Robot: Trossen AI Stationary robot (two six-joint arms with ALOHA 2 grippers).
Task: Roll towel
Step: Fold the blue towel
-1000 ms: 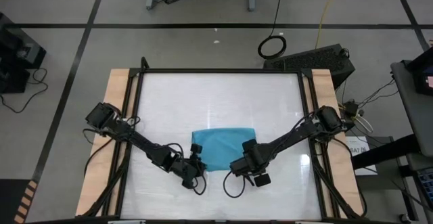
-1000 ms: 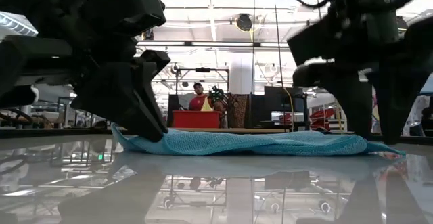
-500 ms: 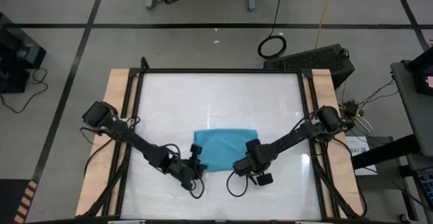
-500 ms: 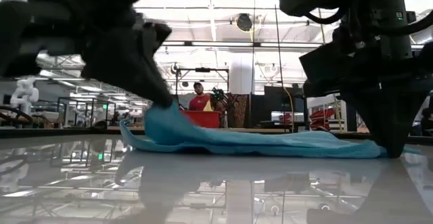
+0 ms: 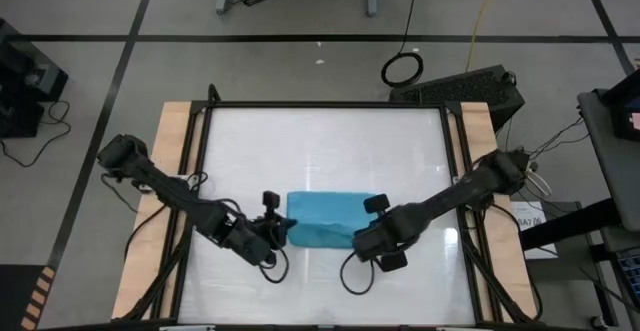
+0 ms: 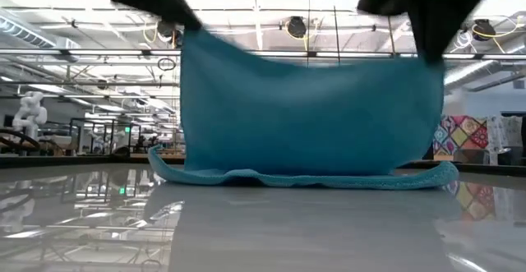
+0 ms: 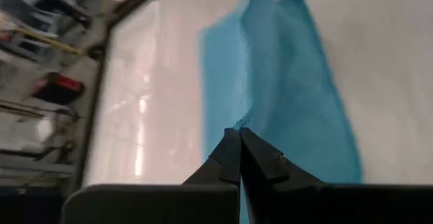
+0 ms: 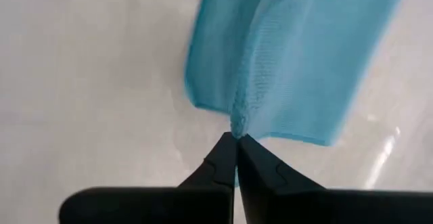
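The turquoise towel (image 5: 325,221) lies midway across the table, toward the near edge. In the low view it hangs as an upright sheet (image 6: 308,116) between both grippers, and its lower part (image 6: 296,177) rests on the table. My left gripper (image 5: 286,227) is shut on the towel's near left corner. My right gripper (image 5: 366,233) is shut on its near right corner. Both are raised above the table. My left gripper pinches the towel's near left corner (image 7: 238,124) between its two shut fingers. That corner is lifted (image 6: 186,35), and the cloth hangs below it down to the table. My right gripper pinches the towel's near right corner (image 8: 238,128) between its two shut fingers. That corner is lifted (image 6: 429,58). The cloth's top edge sags a little between the two grippers.
The white glossy table top (image 5: 320,141) has a black frame and wooden side rails (image 5: 172,161). Bare surface lies on the far side of the towel and on both sides of it. Shop equipment shows far behind the table.
Both grippers have risen from the table, staying shut, and have drawn the towel's near edge up with them. The towel lay flat and low before. Now its near part stands as a hanging sheet, while its far part has stayed on the table.
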